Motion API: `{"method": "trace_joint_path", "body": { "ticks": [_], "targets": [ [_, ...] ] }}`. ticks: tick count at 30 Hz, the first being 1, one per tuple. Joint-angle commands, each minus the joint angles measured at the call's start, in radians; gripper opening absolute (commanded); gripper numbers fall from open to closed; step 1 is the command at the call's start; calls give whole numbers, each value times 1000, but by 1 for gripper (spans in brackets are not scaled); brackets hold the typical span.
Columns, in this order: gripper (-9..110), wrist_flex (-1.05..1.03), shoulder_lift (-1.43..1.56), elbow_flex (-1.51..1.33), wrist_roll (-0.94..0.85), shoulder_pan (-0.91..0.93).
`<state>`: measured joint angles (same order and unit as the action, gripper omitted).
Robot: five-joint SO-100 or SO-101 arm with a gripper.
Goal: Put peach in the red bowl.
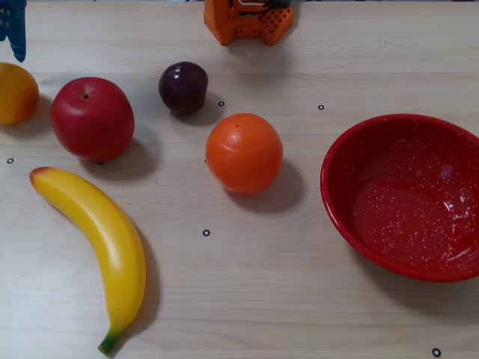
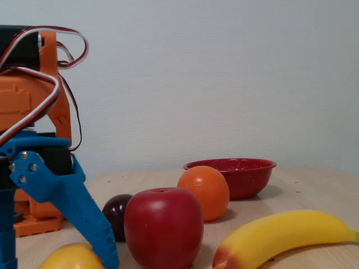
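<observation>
Peach sitting nearest the low fixed camera, at the frame's bottom left, just beside the red apple; in the top-down fixed view it is lying at the left edge, again just left of the apple. Pincer standing spread around it: one blue finger slanting down against the peach's apple-facing side, the other finger showing only as a sliver at the frame edge, so contact is not clear. Judging by the smooth, glossy round skin, the peach is probably rigid and light but slippery; a grip across its widest middle is looking safest, since a higher pinch could squeeze it out. Colour reading yellow-orange, paler than the orange, with no blush visible from these angles. Behind the apple, a dark plum is resting, then the orange beyond and right of it. A banana is lying right of the apple. Farthest back, past the orange, the red bowl is waiting empty, well apart from the peach, speckled rim clear in the top-down view. Orange arm base is standing at the tabletop's far edge.
</observation>
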<state>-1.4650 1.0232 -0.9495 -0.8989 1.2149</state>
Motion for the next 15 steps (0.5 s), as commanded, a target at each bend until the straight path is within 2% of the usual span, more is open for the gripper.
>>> {"method": "trace_joint_path", "body": {
  "ticks": [1,15],
  "targets": [
    [42,17,55,91,-25,-31],
    [42,32,14,92,-38,-44]
  ]
}}
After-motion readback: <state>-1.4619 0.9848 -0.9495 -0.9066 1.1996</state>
